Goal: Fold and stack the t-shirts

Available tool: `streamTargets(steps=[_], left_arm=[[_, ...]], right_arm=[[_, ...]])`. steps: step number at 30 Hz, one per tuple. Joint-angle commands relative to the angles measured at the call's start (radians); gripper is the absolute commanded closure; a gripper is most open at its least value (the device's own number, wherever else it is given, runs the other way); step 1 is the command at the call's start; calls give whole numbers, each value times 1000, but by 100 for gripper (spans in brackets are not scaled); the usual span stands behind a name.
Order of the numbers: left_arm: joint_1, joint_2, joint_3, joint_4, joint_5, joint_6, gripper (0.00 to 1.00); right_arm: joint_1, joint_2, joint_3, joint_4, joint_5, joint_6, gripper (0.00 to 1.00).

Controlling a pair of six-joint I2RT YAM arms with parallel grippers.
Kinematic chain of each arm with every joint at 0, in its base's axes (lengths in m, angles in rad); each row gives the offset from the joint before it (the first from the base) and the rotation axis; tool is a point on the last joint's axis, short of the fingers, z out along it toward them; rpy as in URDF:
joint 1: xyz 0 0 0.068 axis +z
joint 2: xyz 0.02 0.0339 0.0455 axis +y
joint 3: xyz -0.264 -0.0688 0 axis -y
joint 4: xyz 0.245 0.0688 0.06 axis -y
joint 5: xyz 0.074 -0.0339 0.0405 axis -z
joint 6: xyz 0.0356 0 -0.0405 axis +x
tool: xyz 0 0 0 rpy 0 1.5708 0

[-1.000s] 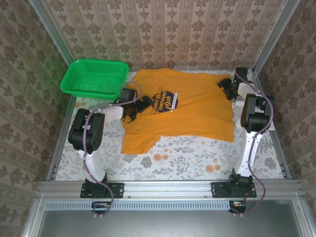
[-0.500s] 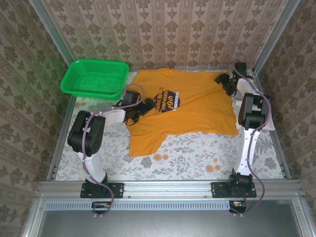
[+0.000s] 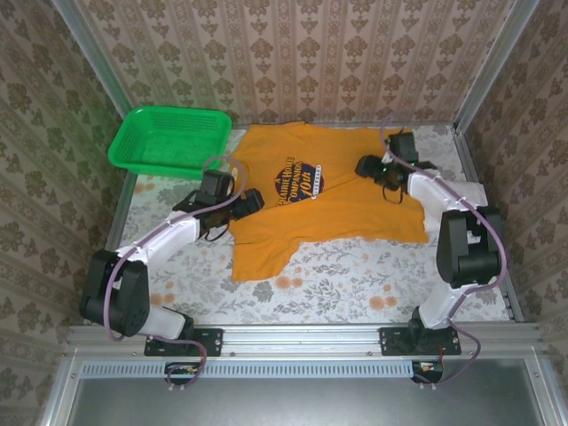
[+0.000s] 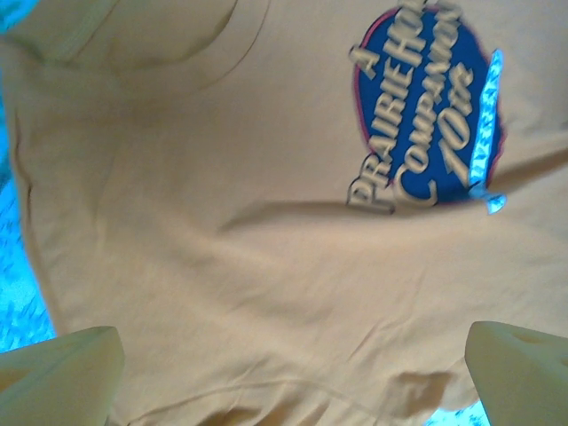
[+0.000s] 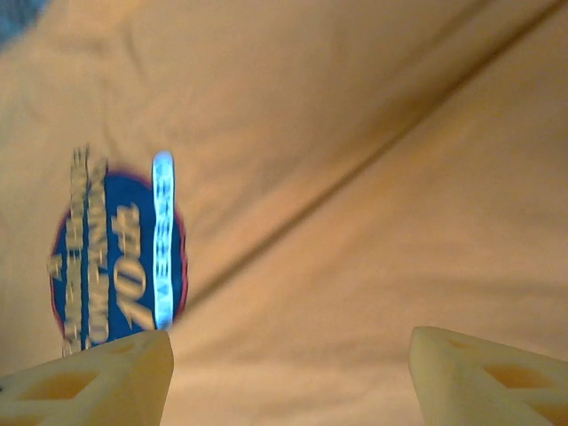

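Left gripper (image 3: 244, 202) and right gripper (image 3: 366, 166) both gape wide, empty, over the orange t-shirt (image 3: 355, 209).

From above, the orange t-shirt lies spread print-up on the far half of the table (image 3: 355, 280), one shoulder near the green basket (image 3: 124, 149). Left gripper sits at its left edge, right gripper over its lower body, and bare table in front gives folding room. Left wrist: fingers (image 4: 62, 373) stand apart above fabric below the print (image 4: 426, 133). Right wrist: fingers (image 5: 89, 373) likewise apart, with a long crease crossing the cloth. I judge the cotton soft, light and limp. It will sag, so pinch hem or sleeve edges.
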Motion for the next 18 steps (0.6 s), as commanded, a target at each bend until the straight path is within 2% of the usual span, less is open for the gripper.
streamTargets(steps=[1,7,12,18], left_arm=[[2,-39,-54,-38,24,-32,1],[6,-110,-147,-37,14,-101,3],[16,-162,-193,-65,10,-139,3],[24,-222,-265,-72,42,-238,6]], right_arm=[[71,-28,-118,7,-14,26,29],[207,-7,-225,29,-3,76,30],[203,-9,-313,31,0,134,31],[198,-118,-405,-32,55,169,33]])
